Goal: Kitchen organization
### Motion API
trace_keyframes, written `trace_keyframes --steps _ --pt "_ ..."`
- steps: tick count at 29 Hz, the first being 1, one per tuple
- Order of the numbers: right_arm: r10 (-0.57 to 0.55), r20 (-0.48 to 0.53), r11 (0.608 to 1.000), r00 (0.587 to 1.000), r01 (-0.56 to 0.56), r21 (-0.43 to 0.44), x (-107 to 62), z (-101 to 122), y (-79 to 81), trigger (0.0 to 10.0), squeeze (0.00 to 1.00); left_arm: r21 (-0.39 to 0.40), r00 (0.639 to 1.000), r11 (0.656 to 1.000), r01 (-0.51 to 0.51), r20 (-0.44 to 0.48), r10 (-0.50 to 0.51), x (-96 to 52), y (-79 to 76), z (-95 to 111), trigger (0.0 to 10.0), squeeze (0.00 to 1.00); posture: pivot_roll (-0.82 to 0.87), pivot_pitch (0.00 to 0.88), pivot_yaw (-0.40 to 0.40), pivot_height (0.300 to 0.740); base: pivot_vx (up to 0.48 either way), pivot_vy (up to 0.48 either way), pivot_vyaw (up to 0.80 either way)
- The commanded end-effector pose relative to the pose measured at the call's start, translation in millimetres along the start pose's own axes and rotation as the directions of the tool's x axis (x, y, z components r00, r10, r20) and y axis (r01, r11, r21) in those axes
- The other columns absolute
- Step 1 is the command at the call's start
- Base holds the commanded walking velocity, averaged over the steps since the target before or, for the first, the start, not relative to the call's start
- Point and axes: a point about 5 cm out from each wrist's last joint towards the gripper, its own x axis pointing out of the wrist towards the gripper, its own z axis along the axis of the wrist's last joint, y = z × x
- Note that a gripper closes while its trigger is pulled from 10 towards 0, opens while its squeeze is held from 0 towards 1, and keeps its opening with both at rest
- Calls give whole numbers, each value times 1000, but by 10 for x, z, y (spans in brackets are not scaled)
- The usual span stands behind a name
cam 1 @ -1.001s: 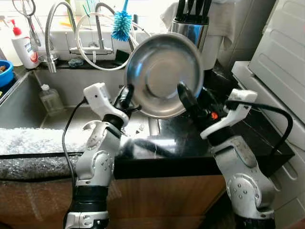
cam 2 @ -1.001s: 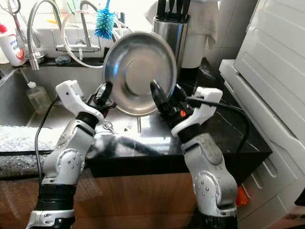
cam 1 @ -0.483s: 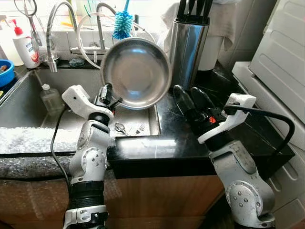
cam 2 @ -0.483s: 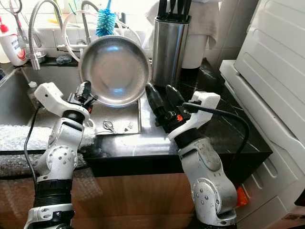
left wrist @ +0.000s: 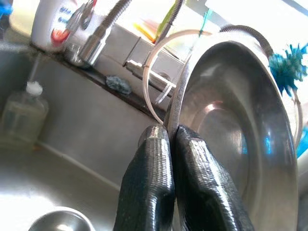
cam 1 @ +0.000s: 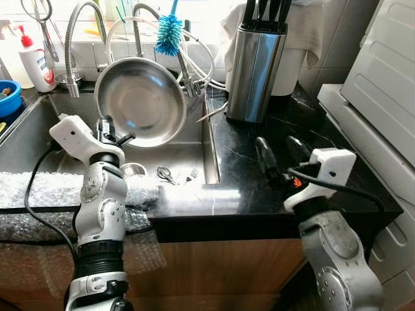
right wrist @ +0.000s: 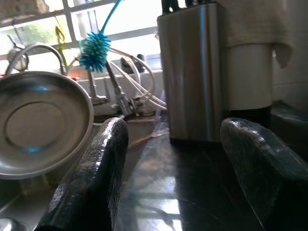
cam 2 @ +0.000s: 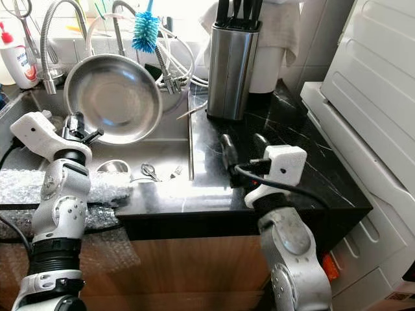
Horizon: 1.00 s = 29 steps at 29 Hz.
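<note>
A round steel bowl (cam 1: 140, 100) stands tilted on edge over the sink (cam 1: 39, 139), its hollow facing me. My left gripper (cam 1: 110, 131) is shut on its lower left rim; in the left wrist view both black fingers (left wrist: 149, 187) pinch the bowl's rim (left wrist: 179, 103). My right gripper (cam 1: 283, 157) hovers open over the black counter (cam 1: 259, 155), well to the right of the bowl, with nothing between its fingers (right wrist: 91, 183). The bowl (right wrist: 41, 122) also sits far off in the right wrist view.
A steel knife block (cam 1: 253, 65) stands at the counter's back. Faucets and hoses (cam 1: 81, 39), a blue brush (cam 1: 168, 32) and a soap bottle (cam 1: 34, 65) line the sink's rear. A small steel cup (cam 1: 133, 170), scissors (cam 1: 165, 173) and a fork lie in the basin. Bubble wrap (cam 1: 39, 194) covers the front edge.
My left gripper has carried the bowl leftward and down, from above the counter to over the sink. My right gripper let go of it, drew back to the right and lowered.
</note>
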Motion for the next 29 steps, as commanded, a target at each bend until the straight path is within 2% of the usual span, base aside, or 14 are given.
trace_keyframes --steps 1,2,5,8,12,15,16,17,18,21,24,29 --pt "-59 24 997 998 60 -47 -88 9 -84 10000 0 106 999 994 27 34 -31 47 -23 36 10000 0 -175 0 -33 740 0 0 0" --pt "-59 24 997 998 60 -47 -88 9 -84 10000 0 106 999 994 27 34 -31 47 -23 36 10000 0 -175 0 -33 740 0 0 0" --pt "-110 -8 985 994 108 -137 -261 -147 -164 10000 0 171 999 985 -6 46 -2 76 83 45 10000 0 -176 0 -31 740 0 0 0" --pt "-182 -12 963 983 175 -207 -372 -216 -248 10000 0 219 998 976 -6 58 -7 87 109 73 10000 0 -176 0 -29 740 0 0 0" --pt "-208 -44 956 977 194 -222 -473 -303 -286 10000 0 256 999 966 -37 28 31 106 190 39 10000 0 -176 0 -24 740 0 0 0" --pt "-216 -45 954 975 201 -224 -516 -322 -286 10000 0 338 999 940 -49 -5 54 120 243 -7 10000 0 -174 0 -22 740 0 0 0" --pt "-217 -44 953 975 202 -227 -526 -325 -285 10000 0 375 998 927 -33 -34 49 125 247 -45 10000 0 -174 0 -22 740 0 0 0" --pt "-218 -40 950 975 203 -238 -539 -335 -275 10000 0 450 995 893 10 -93 35 124 252 -134 10000 0 -173 0 -19 740 0 0 0" --pt "-217 -38 949 976 202 -241 -542 -340 -266 10000 0 465 993 885 31 -118 27 120 246 -169 10000 0 -175 0 -18 740 0 0 0" --pt "-198 -30 948 980 183 -259 -539 -347 -232 10000 0 467 991 883 47 -136 19 115 226 -199 10000 0 -174 0 -18 740 0 0 0" --pt "-191 -11 947 982 181 -266 -514 -315 -211 10000 0 493 986 864 105 -163 -27 125 140 -221 10000 0 -173 0 -19 740 0 0 0" --pt "-189 -4 946 982 180 -271 -498 -309 -212 10000 0 519 981 847 119 -196 -18 133 138 -251 10000 0 -173 0 -18 740 0 0 0"
